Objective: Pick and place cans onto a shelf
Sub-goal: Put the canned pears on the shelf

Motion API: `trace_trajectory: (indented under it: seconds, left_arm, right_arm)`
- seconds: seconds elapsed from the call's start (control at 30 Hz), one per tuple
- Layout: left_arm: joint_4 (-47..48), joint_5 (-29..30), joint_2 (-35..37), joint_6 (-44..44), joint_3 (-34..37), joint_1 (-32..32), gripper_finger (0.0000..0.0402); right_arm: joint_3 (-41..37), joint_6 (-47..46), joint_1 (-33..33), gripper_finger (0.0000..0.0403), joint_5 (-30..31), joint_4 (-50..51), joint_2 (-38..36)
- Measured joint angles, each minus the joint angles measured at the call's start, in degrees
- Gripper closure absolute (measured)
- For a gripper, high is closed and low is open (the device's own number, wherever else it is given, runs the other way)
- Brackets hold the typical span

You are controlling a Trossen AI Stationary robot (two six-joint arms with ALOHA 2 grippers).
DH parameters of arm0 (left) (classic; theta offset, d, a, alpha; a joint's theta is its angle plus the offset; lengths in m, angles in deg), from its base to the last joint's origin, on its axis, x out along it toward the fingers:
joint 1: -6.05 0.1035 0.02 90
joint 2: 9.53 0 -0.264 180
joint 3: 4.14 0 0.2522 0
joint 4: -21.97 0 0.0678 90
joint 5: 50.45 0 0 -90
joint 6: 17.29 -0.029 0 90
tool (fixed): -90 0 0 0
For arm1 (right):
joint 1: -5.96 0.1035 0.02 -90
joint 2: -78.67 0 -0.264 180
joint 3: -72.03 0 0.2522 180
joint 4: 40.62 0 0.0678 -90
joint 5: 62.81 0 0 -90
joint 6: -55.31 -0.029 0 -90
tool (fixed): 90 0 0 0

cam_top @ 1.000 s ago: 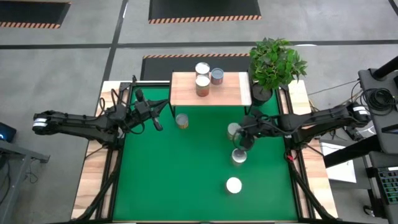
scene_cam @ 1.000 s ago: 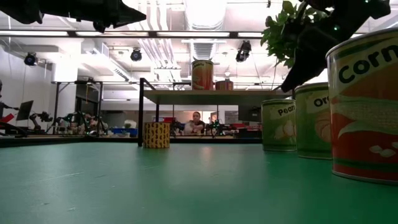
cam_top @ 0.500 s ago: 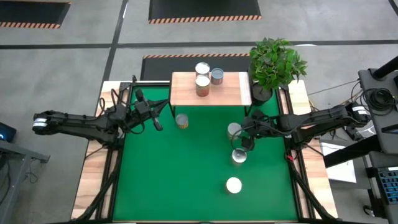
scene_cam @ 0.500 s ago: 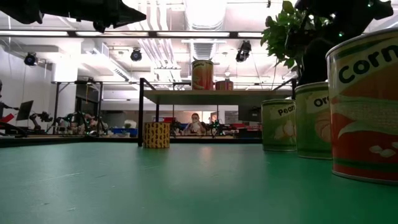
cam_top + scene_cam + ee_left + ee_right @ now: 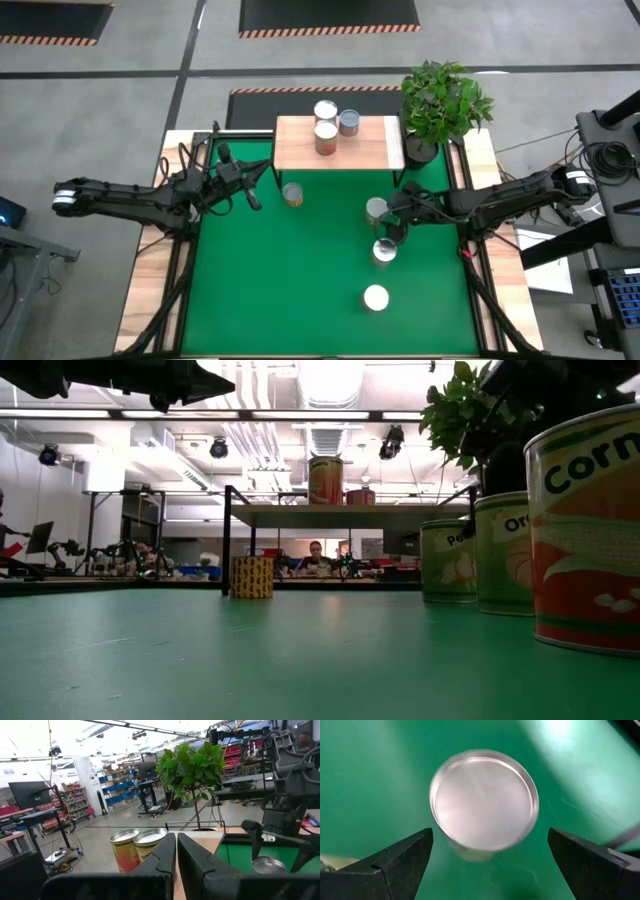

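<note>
Left gripper [image 5: 257, 196] pressed together at mid-left of the high view, green table [image 5: 280, 290] open below. Shelf [image 5: 340, 145] at top centre carrying three cans [image 5: 326, 126]; another can [image 5: 292, 194] just below its edge. Right gripper [image 5: 396, 226], wider than a second ago, now spread over a silvery-topped can [image 5: 485, 802] right of centre, seemingly not touching.

In the low view the nearest can [image 5: 590, 530] runs off the right edge, its label cut short. The person [image 5: 317, 553] behind the shelf [image 5: 330, 513] is too small to make out.
</note>
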Motion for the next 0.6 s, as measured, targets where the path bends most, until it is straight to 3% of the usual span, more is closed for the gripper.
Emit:
trace_trajectory:
  seconds: [0.27,0.47,0.6]
  left_arm:
    - [-0.71,0.01,0.0,-0.64,0.0,0.0,0.0402]
    - [-0.83,0.01,0.0,-0.67,0.0,0.0,0.0402]
    - [-0.84,0.01,0.0,-0.67,0.0,0.0,0.0402]
  right_arm:
    - [-3.96,1.58,0.0,0.0019,0.32,-10.61,0.0]
    - [-4.07,1.71,0.0,0.002,0.52,-12.33,0.0]
    - [-4.06,1.64,0.0,0.0045,0.52,-12.07,0.51]
